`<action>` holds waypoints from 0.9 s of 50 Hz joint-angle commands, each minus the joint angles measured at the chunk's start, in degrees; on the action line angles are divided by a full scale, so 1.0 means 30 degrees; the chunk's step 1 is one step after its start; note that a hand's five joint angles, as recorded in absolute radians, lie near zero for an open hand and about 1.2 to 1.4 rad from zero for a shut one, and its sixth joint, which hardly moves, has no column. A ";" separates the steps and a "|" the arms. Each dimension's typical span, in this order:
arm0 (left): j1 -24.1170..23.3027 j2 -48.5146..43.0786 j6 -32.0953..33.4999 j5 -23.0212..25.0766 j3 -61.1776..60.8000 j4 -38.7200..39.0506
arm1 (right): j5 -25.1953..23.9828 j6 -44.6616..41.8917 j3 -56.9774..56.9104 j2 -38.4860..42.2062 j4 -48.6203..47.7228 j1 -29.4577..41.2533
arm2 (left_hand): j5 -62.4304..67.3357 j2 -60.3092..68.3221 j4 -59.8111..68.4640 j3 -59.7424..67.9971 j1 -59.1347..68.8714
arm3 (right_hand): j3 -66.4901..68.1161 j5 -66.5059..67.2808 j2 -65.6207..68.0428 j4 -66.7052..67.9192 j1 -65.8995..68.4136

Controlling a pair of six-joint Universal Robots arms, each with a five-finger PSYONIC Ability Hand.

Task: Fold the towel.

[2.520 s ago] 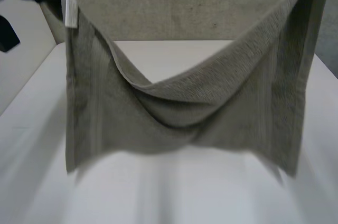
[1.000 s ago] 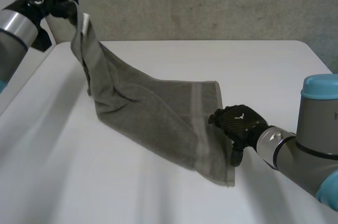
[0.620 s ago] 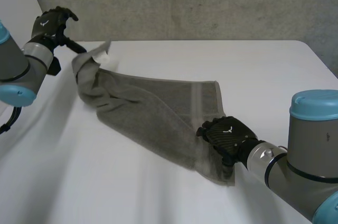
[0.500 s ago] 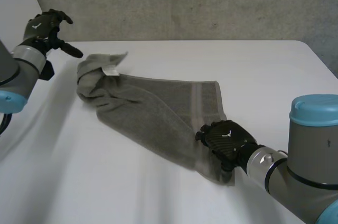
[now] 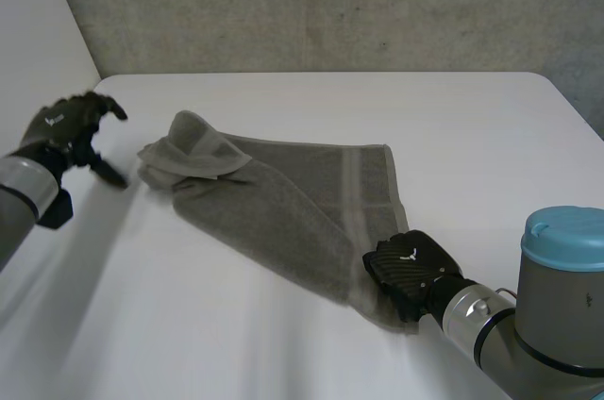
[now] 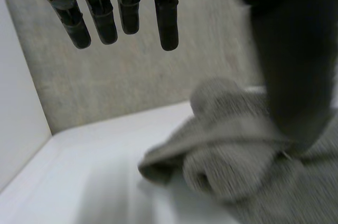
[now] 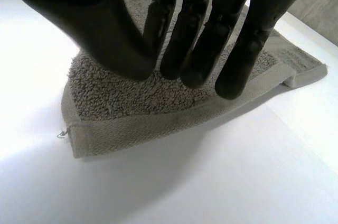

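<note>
The towel (image 5: 293, 202) lies slantwise on the white surface (image 5: 453, 136), mostly flat but with one rumpled end (image 5: 189, 150) rolled over on itself. The right hand (image 5: 411, 273) rests on the towel's near corner (image 7: 105, 123), opposite that rumple. Its fingers (image 7: 195, 49) are nearly closed over the pile, and nothing is pinched between them and the thumb. The left hand (image 5: 66, 131) hangs just beside the rumpled end, apart from the cloth, with its fingers (image 6: 124, 12) straight and holding nothing.

The step in hand looks like laying the towel flat before any fold. To do it well, the right hand should press its corner firmly so the cloth cannot slide. The left hand should reach into the rumpled end, find the true corner under the roll rather than a loose hump, and draw it away from the pinned corner. A low, even pull would probably flatten the roll, while a high lift risks dragging the towel out from under the right hand.
</note>
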 commanded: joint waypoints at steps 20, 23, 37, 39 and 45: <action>-0.1104 -0.2803 0.3123 0.0210 -0.0159 0.1252 | -0.0117 0.0043 0.1001 -0.0932 0.0102 -0.0023 | 0.0587 0.0152 0.0029 0.0104 0.0088 | -1.5268 -1.5598 -1.5518 -1.5308 -1.5407; -0.1280 -0.3828 0.3972 0.0239 0.0573 0.1516 | -0.0118 0.0043 0.1061 -0.0961 0.0102 0.0094 | 0.0979 0.0545 0.0421 0.0496 0.0481 | -1.5212 -1.5543 -1.5463 -1.5252 -1.5351; -0.3389 -0.7197 0.4441 -0.0405 0.4235 0.1574 | -0.0030 0.0043 0.1091 -0.0903 -0.0132 0.0183 | 0.2830 0.2395 0.2272 0.2347 0.2331 | -1.4988 -1.5318 -1.5238 -1.5027 -1.5126; -0.3477 -0.7549 0.4412 -0.0786 0.4763 0.1574 | -0.0030 0.0043 0.1120 -0.0874 -0.0161 0.0212 | 0.2830 0.2395 0.2272 0.2347 0.2331 | -1.4876 -1.5206 -1.5126 -1.4916 -1.5015; -0.4063 -0.9160 0.4383 -0.2837 0.7253 0.1574 | -0.0030 0.0014 0.1120 -0.0844 -0.0191 0.0212 | 0.2830 0.2395 0.2272 0.2347 0.2331 | -1.4707 -1.5038 -1.4957 -1.4747 -1.4846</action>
